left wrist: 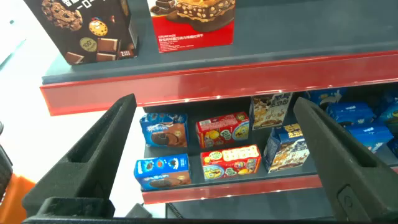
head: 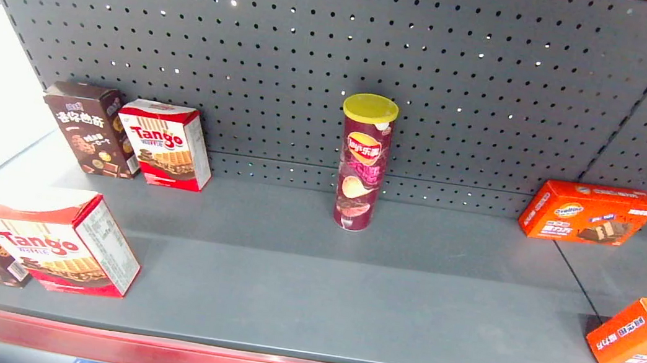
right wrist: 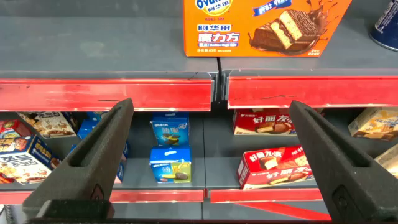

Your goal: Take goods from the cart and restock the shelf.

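Shelf (head: 309,292) — chips can (head: 362,161) between wafer box (head: 166,145), orange box (head: 589,213) — left hand (left wrist: 214,102), right hand (right wrist: 211,104) splayed.

Bright even light, blown-out glare far L, fisheye edges.

Chip can (head: 363,162) mid-shelf (head: 296,290), between wafer boxes (head: 166,145) left, orange boxes (head: 588,213) right.

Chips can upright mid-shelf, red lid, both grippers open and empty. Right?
Lid is yellow, not red; head view shows it. The chips can stands upright in the middle of the shelf; left gripper and right gripper are open and empty.
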Available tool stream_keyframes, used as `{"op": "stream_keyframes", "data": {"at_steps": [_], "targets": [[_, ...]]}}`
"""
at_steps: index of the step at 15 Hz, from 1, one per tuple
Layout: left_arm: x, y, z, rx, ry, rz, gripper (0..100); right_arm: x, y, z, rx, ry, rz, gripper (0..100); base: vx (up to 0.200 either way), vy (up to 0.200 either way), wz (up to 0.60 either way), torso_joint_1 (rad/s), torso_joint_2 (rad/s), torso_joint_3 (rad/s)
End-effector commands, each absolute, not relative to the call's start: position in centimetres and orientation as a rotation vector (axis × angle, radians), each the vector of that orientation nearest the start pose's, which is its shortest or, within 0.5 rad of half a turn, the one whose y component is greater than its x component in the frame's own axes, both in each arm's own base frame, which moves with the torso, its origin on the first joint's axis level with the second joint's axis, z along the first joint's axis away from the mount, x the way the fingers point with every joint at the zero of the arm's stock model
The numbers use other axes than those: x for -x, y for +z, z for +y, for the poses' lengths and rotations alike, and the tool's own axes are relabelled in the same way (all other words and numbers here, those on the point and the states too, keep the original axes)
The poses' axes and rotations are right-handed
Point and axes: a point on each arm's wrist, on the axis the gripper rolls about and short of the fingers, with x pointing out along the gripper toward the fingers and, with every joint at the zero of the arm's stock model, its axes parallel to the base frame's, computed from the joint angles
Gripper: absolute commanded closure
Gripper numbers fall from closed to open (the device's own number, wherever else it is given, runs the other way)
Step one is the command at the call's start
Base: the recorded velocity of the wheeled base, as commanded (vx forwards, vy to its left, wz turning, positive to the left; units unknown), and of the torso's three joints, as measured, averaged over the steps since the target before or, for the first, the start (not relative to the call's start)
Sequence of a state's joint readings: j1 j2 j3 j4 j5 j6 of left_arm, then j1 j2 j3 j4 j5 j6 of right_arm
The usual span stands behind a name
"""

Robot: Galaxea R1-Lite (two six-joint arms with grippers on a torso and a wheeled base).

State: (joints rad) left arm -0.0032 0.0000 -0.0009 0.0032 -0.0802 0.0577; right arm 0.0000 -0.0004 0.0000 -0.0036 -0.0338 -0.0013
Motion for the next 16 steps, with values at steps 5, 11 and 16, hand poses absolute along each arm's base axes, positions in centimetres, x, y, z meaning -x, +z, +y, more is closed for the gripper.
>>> {"op": "stream_keyframes", "data": {"at_steps": [5,11,16], "targets": [[2.29,7.52,-0.17,-0.057,-0.081,0.001,0,2.28,7.58,-0.07,0.003,-0.032,-0.003,0,0.000,0.000,0.00,0.000,0.00,0.000],[2.29,7.52,-0.17,-0.057,-0.081,0.001,0,2.28,7.60,-0.08,0.006,-0.034,-0.004,0,0.000,0.000,0.30,0.000,0.00,0.001],[2.29,7.52,-0.17,-0.057,-0.083,0.001,0,2.28,7.58,-0.07,0.006,-0.035,-0.003,0,0.000,0.000,0.60,0.004,0.00,0.003]]}}
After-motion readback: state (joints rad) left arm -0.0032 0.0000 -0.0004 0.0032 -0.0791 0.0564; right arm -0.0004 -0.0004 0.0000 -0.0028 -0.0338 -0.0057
